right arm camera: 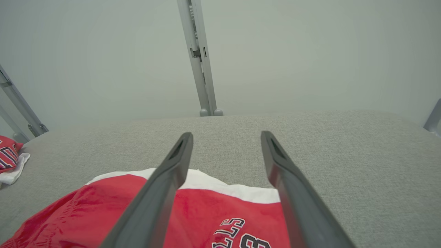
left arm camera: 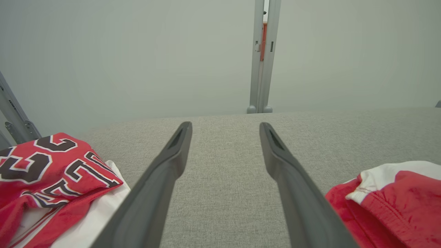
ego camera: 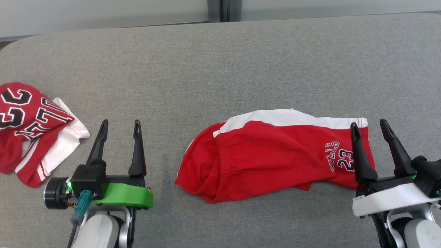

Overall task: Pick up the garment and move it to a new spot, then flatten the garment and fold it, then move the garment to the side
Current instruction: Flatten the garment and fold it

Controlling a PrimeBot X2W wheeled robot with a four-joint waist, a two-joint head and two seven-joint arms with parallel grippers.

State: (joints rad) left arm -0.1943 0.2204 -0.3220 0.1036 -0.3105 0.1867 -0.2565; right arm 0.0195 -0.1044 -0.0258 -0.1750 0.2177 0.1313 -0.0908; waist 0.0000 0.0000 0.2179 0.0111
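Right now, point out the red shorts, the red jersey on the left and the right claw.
red shorts (ego camera: pixel 262 162), head view, red middle panel.
red jersey (ego camera: pixel 36 132), head view, printed front.
right claw (ego camera: pixel 368 123), head view, midway between its fingertips.

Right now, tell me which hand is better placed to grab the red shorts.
Right. The right hand hangs open over the numbered end of the shorts; the left hand, also open, stands over bare table beside them.

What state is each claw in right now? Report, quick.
Left claw: open, holding nothing.
Right claw: open, holding nothing, over the red basketball shorts.
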